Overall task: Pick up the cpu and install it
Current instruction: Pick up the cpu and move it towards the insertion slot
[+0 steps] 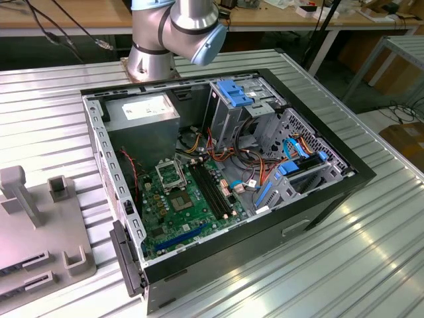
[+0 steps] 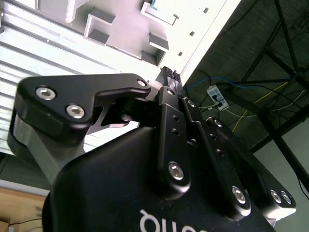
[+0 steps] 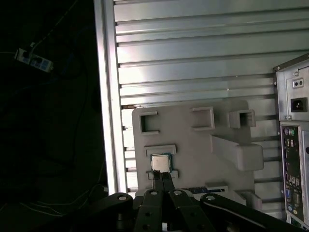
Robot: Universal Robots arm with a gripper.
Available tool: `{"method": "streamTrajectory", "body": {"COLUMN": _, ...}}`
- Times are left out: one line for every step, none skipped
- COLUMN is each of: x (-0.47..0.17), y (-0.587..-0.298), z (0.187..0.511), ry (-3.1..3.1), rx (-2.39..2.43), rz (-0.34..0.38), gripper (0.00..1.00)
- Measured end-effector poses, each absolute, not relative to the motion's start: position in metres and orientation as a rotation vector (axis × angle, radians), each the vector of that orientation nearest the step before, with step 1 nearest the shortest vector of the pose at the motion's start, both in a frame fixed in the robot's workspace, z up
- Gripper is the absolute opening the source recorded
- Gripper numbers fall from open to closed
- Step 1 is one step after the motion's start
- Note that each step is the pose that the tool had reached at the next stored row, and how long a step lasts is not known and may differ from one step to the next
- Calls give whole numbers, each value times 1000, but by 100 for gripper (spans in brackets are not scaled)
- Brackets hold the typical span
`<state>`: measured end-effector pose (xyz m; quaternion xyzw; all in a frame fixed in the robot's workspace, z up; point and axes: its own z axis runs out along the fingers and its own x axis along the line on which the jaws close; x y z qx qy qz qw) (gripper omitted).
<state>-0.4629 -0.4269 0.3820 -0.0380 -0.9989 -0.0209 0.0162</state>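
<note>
Exterior view: my arm (image 1: pixel 177 26) stands at the far edge of the ribbed metal table (image 1: pixel 344 265). On that table the open computer case (image 1: pixel 291 228) shows its motherboard (image 1: pixel 173 211) and shiny socket frame (image 1: pixel 169 173), and a grey holder plate (image 1: pixel 40 225) lies apart from it at the exterior view's left. In the second wrist view my gripper (image 2: pixel 170 76) has both fingers pressed together with nothing between them, tips toward the holder plate. In the first wrist view the cpu (image 3: pixel 161 163) lies flat in a square recess of that plate, and my closed fingertips (image 3: pixel 157 180) only line up with its edge; they hover well above it and do not touch it.
</note>
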Motion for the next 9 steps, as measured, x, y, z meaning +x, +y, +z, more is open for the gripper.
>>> {"method": "streamTrajectory", "body": {"x": -463, "y": -427, "z": 382, "ry": -3106, "rx": -118, "rz": -65, "gripper": 11}}
{"method": "streamTrajectory", "body": {"x": -463, "y": -427, "z": 382, "ry": -3106, "rx": -118, "rz": -65, "gripper": 11}}
{"method": "streamTrajectory", "body": {"x": -463, "y": -427, "z": 382, "ry": -3106, "rx": -118, "rz": -65, "gripper": 11}}
{"method": "streamTrajectory", "body": {"x": -463, "y": -427, "z": 382, "ry": -3106, "rx": -118, "rz": -65, "gripper": 11}}
{"method": "streamTrajectory", "body": {"x": -463, "y": -427, "z": 382, "ry": -3106, "rx": -118, "rz": -65, "gripper": 11}}
{"method": "streamTrajectory", "body": {"x": -463, "y": -427, "z": 382, "ry": -3106, "rx": -118, "rz": -65, "gripper": 11}}
{"method": "streamTrajectory", "body": {"x": -463, "y": -427, "z": 382, "ry": -3106, "rx": -118, "rz": -65, "gripper": 17}}
{"method": "streamTrajectory", "body": {"x": -463, "y": -427, "z": 382, "ry": -3106, "rx": -118, "rz": -65, "gripper": 17}}
{"method": "streamTrajectory", "body": {"x": -463, "y": -427, "z": 382, "ry": -3106, "rx": -118, "rz": -65, "gripper": 24}}
